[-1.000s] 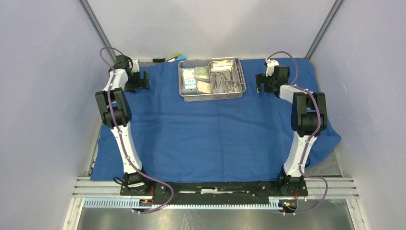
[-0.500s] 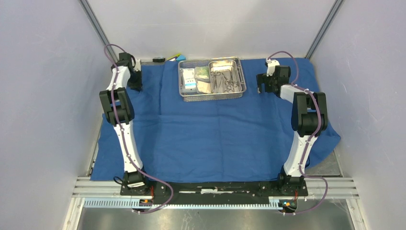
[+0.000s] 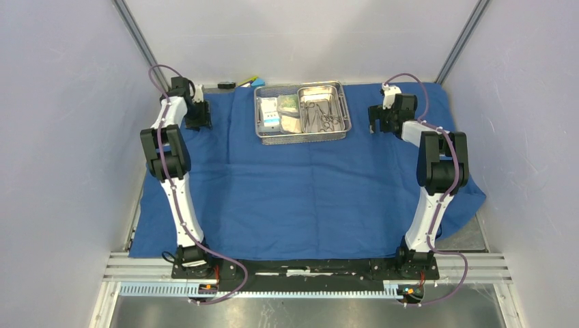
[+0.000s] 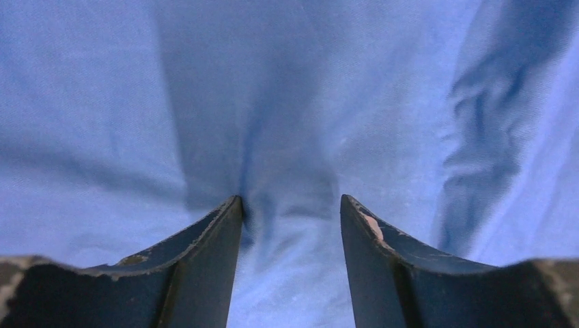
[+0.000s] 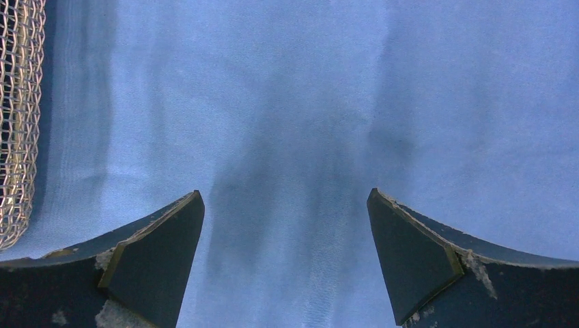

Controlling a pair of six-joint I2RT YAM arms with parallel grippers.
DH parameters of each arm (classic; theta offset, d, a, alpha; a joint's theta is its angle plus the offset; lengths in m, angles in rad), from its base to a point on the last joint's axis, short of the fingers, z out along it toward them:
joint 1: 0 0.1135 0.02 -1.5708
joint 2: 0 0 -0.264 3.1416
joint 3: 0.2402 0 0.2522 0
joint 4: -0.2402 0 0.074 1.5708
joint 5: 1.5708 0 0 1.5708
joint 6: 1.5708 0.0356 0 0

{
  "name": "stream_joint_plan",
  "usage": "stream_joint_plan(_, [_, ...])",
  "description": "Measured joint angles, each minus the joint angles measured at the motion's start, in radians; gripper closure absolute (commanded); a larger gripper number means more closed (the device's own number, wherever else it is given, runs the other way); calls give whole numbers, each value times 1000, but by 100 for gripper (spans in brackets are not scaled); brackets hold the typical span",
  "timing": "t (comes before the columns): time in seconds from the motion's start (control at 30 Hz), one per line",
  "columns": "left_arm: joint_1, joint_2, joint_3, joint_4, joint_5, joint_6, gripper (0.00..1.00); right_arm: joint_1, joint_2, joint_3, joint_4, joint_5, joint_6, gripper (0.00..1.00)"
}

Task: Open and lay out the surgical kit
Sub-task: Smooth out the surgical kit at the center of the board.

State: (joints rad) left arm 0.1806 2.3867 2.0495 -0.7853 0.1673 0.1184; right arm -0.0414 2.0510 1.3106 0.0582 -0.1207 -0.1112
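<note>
Showing mesh tray (image 5: 17, 116) cut off at frame edge; instr. (image 3: 319, 117) indistinct.

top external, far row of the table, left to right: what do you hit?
left end effector → clear packets in the wire-mesh tray → steel pan with the instruments, same tray → right end effector. All over the blue cloth wrap.

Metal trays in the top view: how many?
2. The wire-mesh tray sits at the far middle of the blue cloth; the smaller steel pan rests inside its right half. No sign of hidden ones.
</note>
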Motion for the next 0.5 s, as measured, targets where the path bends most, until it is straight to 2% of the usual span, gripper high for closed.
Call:
stream_joint_plan(0.3, [-44, -153, -182, 188, 32, -95, 31, 0, -10, -8, -3, -10, -3, 2])
stream_joint_plan(0.5, [-129, -172, -210, 265, 50, -131, 29, 0, -10, -8, -5, -14, -3, 2])
